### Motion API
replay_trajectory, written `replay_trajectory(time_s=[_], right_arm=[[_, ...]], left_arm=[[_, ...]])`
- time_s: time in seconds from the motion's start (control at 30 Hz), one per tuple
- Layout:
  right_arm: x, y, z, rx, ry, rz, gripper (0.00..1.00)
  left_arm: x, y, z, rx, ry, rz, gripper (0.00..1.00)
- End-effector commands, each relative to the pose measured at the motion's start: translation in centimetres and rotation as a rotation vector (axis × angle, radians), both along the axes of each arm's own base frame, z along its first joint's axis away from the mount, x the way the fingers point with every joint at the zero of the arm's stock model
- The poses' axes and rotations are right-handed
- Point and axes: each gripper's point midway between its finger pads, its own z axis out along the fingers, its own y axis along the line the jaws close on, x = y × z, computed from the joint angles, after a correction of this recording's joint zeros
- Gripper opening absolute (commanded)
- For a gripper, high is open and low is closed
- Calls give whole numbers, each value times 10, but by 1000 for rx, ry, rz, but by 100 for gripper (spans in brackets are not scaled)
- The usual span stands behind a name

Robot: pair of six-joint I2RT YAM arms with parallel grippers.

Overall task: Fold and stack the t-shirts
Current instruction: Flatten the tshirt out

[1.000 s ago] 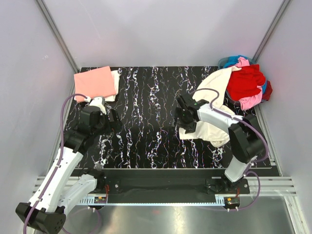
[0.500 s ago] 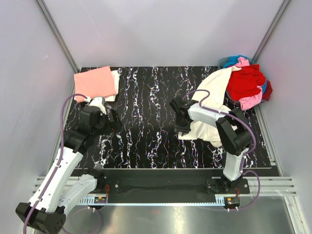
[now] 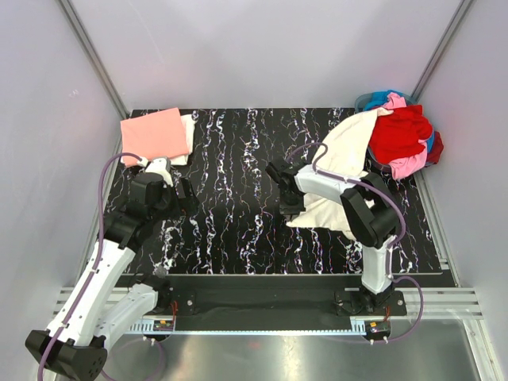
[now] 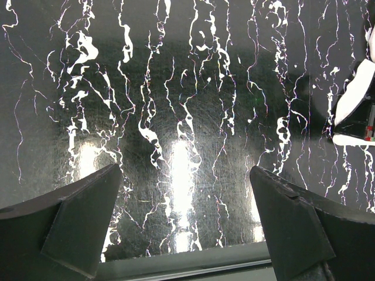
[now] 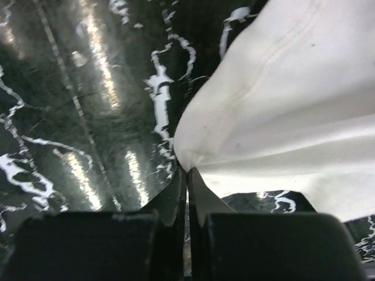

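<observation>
Black marbled surface (image 3: 230,238), grey walls all round, that's my workspace. My right claw (image 3: 286,208) is pinched fully shut on the near-left edge of the cream t-shirt (image 3: 337,163). The wrist view shows the cloth (image 5: 281,99) bunching into a little peak right where the tips (image 5: 187,175) meet, so it's a thin bite on the edge, not a big handful. The rest of that shirt trails back toward the far right corner, where its top end lies against the heap of red, pink and blue shirts (image 3: 406,136).

My left claw (image 3: 176,195) is spread wide open with nothing in it, hanging over bare surface on the left. 1 salmon-pink shirt (image 3: 153,135) sits folded in the far left corner on top of a white one (image 3: 189,136).

How I'd play it, just my take: drag low and slow toward the open middle so the shirt slides flat and doesn't lift and twist. With a pinch this small, a quick yank could slip it free. Watch the heap too, since the red one may ride along. Then bring the left claw in on a 2nd edge to spread it out before folding.
</observation>
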Motion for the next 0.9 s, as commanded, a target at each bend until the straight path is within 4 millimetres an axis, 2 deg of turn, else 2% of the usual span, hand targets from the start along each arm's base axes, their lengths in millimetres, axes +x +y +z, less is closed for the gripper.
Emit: replay_trajectory(time_s=[0.0,0.03,0.07,0.1,0.13,0.17,0.2,0.23,0.27,0.33,0.4,0.43,0.47,0.5,0.53,0.57,0.63,0.67,0.73,0.77,0.8,0.83,0.87], right_arm=[[-2,38,6,109,25,70,0],[-6,53,12,132,21,94,0],[3,76,27,168,-13,121,0],[5,90,37,181,-28,150,0],[-1,99,45,168,-15,180,0],[-13,123,55,175,-22,246,0],[-9,146,76,194,-45,301,0],[-16,159,85,195,-57,338,0],[-23,186,103,221,-96,387,0],[-44,193,111,191,-92,440,0],[-68,191,112,166,-100,457,0],[-75,185,110,160,-98,448,0],[-90,158,102,124,-74,429,0],[-94,151,101,145,-92,380,0],[-99,135,101,135,-101,351,0],[-107,99,106,103,-140,307,0],[-115,60,120,75,-188,179,0],[-115,29,144,75,-281,121,0],[-123,-15,167,54,-343,-14,0],[-123,-39,194,108,-441,-74,0],[-128,-60,204,115,-464,-148,0],[-130,-72,216,142,-498,-181,0],[-131,-88,237,218,-562,-246,0]], left_arm=[[5,1,13,-11,-57,15,99],[5,1,13,-10,-59,17,99],[5,2,13,-7,-58,20,99],[5,3,15,-8,-61,23,99],[5,5,15,-2,-65,32,99],[5,6,15,3,-64,38,99],[4,8,18,1,-76,44,99],[4,10,18,10,-81,56,99],[3,12,20,9,-89,62,99],[2,15,22,14,-97,74,99],[2,16,23,14,-101,82,99],[2,17,22,19,-99,87,99],[2,18,23,20,-101,89,99],[2,18,23,20,-100,92,99],[2,19,23,23,-101,95,99],[2,19,23,23,-101,99,99],[2,20,24,23,-105,102,99],[2,20,24,22,-106,102,99],[2,20,23,24,-105,105,99],[2,20,22,24,-101,106,99],[3,21,22,23,-99,111,99],[2,20,20,23,-93,110,99],[3,19,18,21,-79,113,99]])
